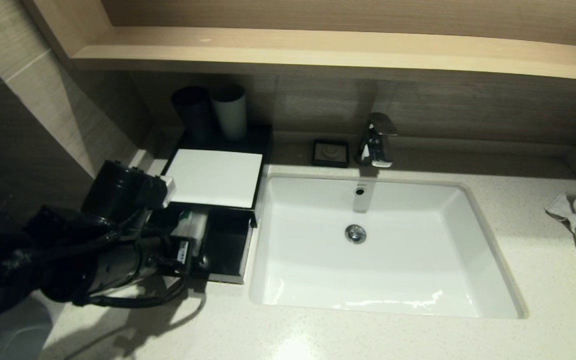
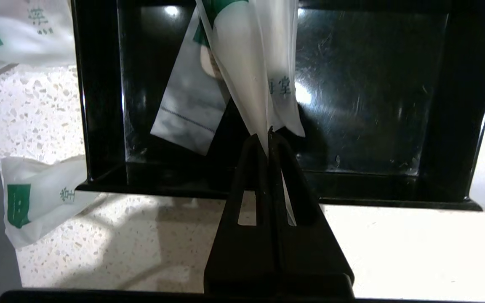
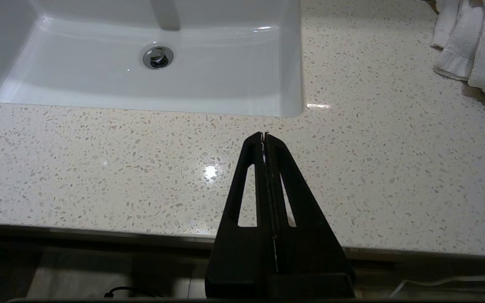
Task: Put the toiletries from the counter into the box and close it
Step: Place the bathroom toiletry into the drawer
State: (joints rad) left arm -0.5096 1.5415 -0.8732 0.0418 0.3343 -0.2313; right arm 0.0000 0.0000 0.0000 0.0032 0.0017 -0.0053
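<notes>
Our left hand (image 2: 269, 136) was pinched fully shut on the corner of a thin white sachet (image 2: 251, 80), which hung from the fingertips over the open black box (image 2: 99, 105) just ahead of it. A second packet (image 2: 187, 113) already lay slanted on the box floor beyond the held one. To one side of the hand, outside the box wall, two more green-printed sachets (image 2: 36, 202) waited on the speckled bench (image 2: 141, 244), one near the hand and one (image 2: 19, 33) farther off. We judged these packets very light, limp and slick, likely to fold or slip, so an edge or corner pinch with a firm squeeze suited them best. Farther out, the white-topped housing sat with the box pulled out from it like a drawer. Our right hand (image 3: 264, 135) rested closed and empty above the bench near the sink (image 3: 141, 84).
</notes>
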